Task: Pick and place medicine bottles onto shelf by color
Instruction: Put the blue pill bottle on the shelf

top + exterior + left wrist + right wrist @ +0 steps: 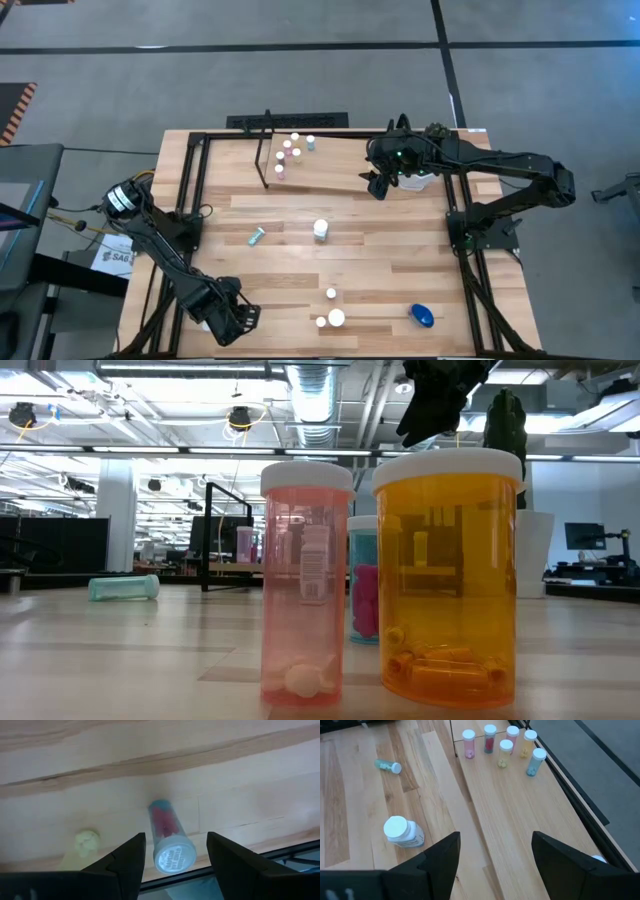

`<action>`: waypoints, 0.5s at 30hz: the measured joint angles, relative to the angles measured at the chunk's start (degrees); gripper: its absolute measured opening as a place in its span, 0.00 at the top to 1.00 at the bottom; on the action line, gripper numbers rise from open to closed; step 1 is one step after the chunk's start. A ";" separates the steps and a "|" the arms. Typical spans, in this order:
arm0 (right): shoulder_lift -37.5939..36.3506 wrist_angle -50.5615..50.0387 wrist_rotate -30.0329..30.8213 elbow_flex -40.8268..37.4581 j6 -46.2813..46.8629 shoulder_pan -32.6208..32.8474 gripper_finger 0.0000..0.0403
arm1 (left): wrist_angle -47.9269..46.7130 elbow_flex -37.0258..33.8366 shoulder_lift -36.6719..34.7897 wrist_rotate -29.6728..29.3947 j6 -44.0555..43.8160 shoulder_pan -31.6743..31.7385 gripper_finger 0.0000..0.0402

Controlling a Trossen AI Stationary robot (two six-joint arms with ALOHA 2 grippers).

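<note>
Left gripper (175, 852) sits at the near left table edge, fingers apart, straddling a standing teal bottle (169, 840) with nothing clamped yet. Risk: the bottle stands right by the edge, so an off-centre close could knock it off the table (400, 250).

Mid-table is roomy: one white bottle (321, 229), one tipped teal bottle (256, 236), well apart.

Right gripper (495, 855) hovers over the shelf (330, 165), fingers apart and empty. Six shelf bottles (502, 745) cluster at one end; the rest of the board is free but for a white-capped item at the back edge.
</note>
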 joint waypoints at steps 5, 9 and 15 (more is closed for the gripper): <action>0.00 -0.02 -0.01 0.00 0.00 -0.01 0.33 | 0.06 0.00 0.00 -0.02 2.55 0.00 0.55; 0.00 -0.03 -0.01 0.00 0.00 -0.01 0.33 | 0.08 0.00 0.00 -0.02 2.95 0.00 0.65; 0.00 -0.02 -0.01 0.00 0.00 -0.01 0.33 | 0.21 0.00 -0.05 -0.05 3.52 0.00 0.75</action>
